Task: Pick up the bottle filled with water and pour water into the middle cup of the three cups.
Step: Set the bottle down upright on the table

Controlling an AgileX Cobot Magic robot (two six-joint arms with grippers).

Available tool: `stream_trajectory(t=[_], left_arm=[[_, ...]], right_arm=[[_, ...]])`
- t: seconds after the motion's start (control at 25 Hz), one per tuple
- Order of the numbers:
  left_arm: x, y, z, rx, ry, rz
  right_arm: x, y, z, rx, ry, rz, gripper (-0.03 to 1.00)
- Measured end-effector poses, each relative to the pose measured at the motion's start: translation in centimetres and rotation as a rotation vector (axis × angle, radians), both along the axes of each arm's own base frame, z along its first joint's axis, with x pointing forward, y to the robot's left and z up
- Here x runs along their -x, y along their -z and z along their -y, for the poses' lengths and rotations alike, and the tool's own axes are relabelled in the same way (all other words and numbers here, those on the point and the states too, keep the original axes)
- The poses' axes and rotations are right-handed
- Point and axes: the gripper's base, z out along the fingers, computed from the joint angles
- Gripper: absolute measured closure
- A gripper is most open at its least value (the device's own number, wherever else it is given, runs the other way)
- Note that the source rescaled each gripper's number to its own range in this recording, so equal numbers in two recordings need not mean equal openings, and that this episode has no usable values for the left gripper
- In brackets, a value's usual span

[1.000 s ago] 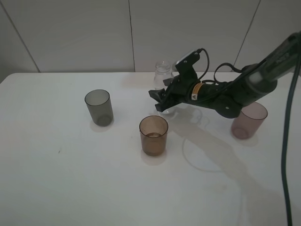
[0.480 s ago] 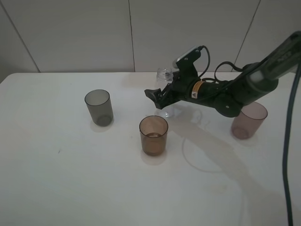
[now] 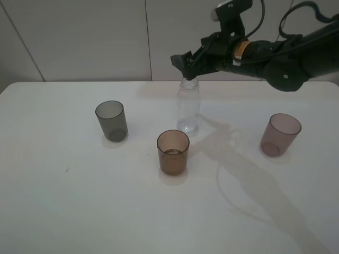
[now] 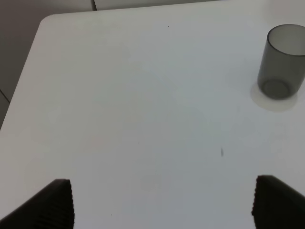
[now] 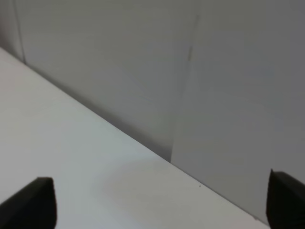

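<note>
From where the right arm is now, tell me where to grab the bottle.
Grip the bottle around its straight middle, below the rounded shoulders, coming from the right side with level fingers. It stands upright and uncapped, so a side hold probably keeps the neck free for pouring. The right gripper hangs open above its mouth and must drop first.

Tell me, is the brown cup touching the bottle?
Apart. The exterior high view shows bare table between the brown cup and the bottle.

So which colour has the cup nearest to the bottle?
Translucent amber-brown: the middle cup, seen best in the exterior high view.
</note>
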Motion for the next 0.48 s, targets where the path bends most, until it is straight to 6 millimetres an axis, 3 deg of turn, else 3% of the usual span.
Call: stream_trajectory(t=[0.24, 0.32, 0.36, 0.48], left_arm=[[0.0, 0.0, 0.0, 0.000, 0.000, 0.000], [0.0, 0.0, 0.0, 0.000, 0.000, 0.000], [0.0, 0.0, 0.0, 0.000, 0.000, 0.000], [0.0, 0.0, 0.0, 0.000, 0.000, 0.000]], right_arm=[[2.3, -5.1, 2.6, -0.175, 0.336, -0.289, -0.03], [3.4, -6.1, 4.5, -0.154, 0.475, -0.382, -0.03], [4.5, -7.1, 6.4, -0.112, 0.579, -0.443, -0.03], [6.6, -9.1, 9.1, -0.040, 0.663, -0.500, -0.03]])
